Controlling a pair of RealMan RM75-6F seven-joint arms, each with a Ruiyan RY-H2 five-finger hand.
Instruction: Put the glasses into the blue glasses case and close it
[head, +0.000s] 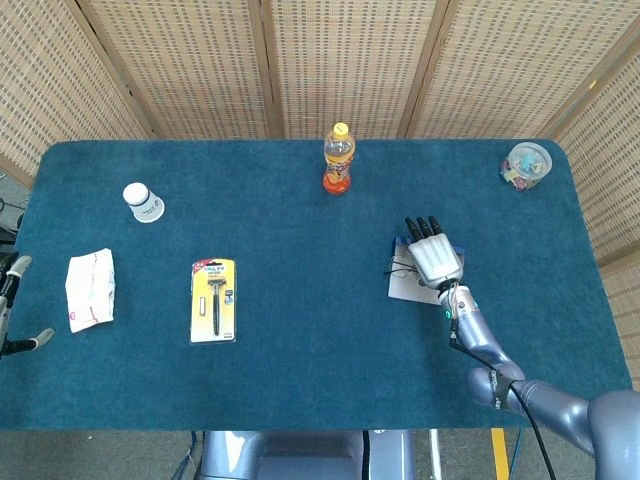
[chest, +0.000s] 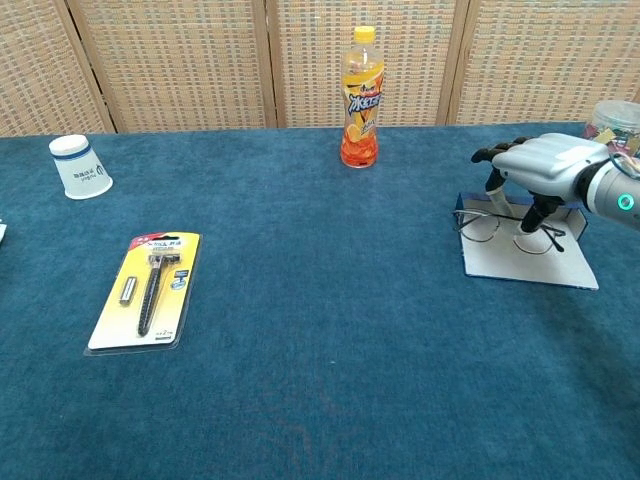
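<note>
Blue felt table (chest: 300, 350): right hand (chest: 540, 165) pinches the glasses (chest: 500, 225), long axis crosswise, over the open case (chest: 530, 262) directly beneath its fingers.

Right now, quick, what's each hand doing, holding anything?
Right hand: holding the glasses over the open blue glasses case.
Left hand: only a sliver shows at the frame edge; cannot be told.

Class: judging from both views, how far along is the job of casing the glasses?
Done: the case lies open. In hand: the right hand holds the glasses over the case, at its far end; whether they touch it is unclear. Left: release them and shut the case. The left hand waits at the table's edge.
</note>
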